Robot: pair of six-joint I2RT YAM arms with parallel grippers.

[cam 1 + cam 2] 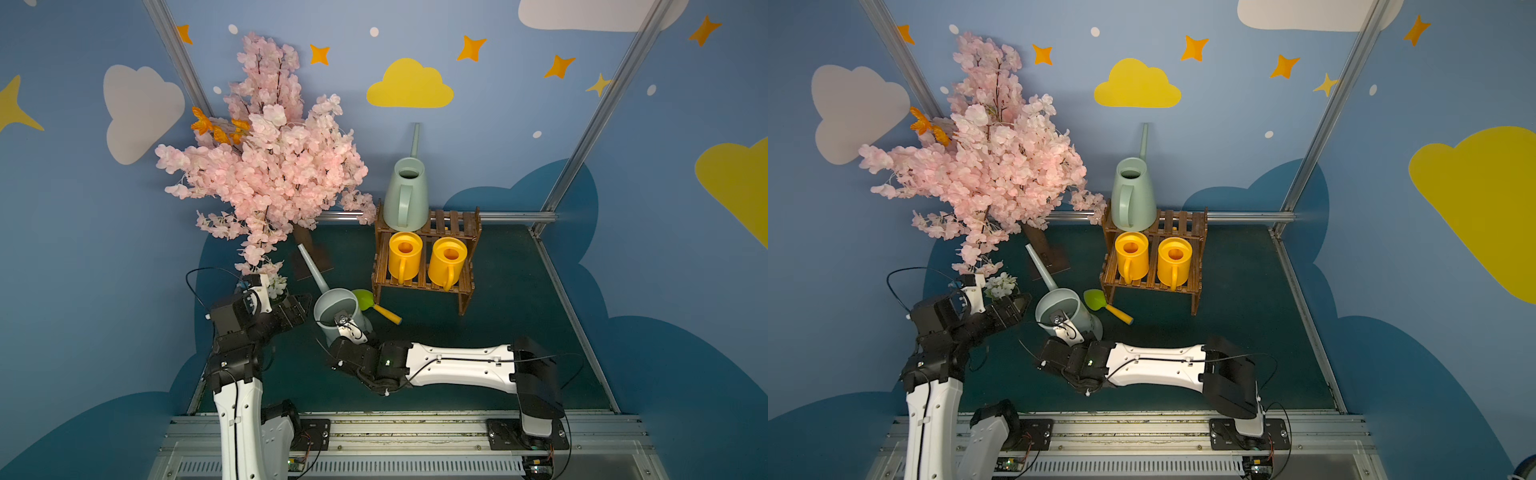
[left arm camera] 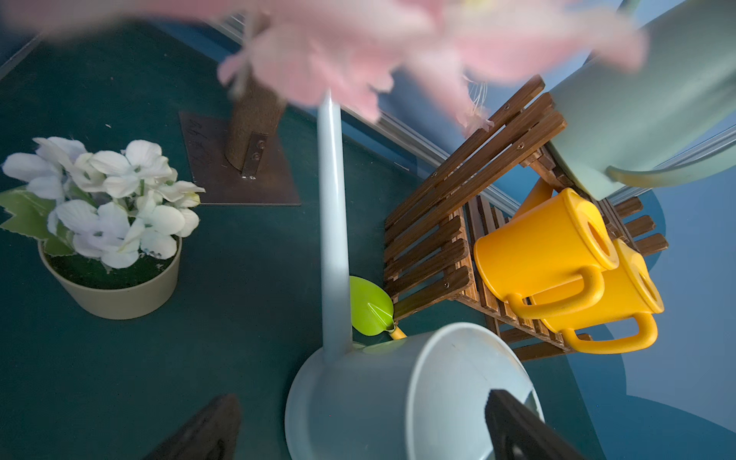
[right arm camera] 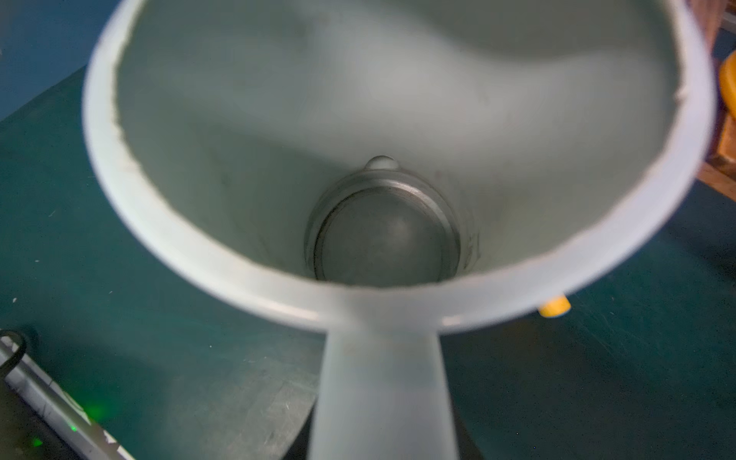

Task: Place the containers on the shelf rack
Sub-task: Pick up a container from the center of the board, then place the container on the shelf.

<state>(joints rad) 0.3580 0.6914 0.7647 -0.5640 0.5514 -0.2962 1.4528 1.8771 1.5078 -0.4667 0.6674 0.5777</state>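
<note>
The pale green-grey long-spouted plastic watering can stands on the dark green table, near the dark-brown slatted wooden shelf rack. The right pincer sits over its handle side; whether it pinches, I cannot tell. The left pincer hangs spread alongside. A matching can fills the rack's upper tier, and two small yellow cans the lower.

We see an artificial tree of pink fabric blossoms rising at the back left of the dark green felt mat. Its rough brown trunk is fixed by a screwed bracket to a square rusty-brown metal plate. A few orange leaves sit among its upper branches. Near the plate stands a small round beige pot of white cloth flowers. A lime-green plastic trowel with a yellow handle lies flat on the mat. The blue walls carry a yellow cloud decal, and we see aluminium posts at the corners.
</note>
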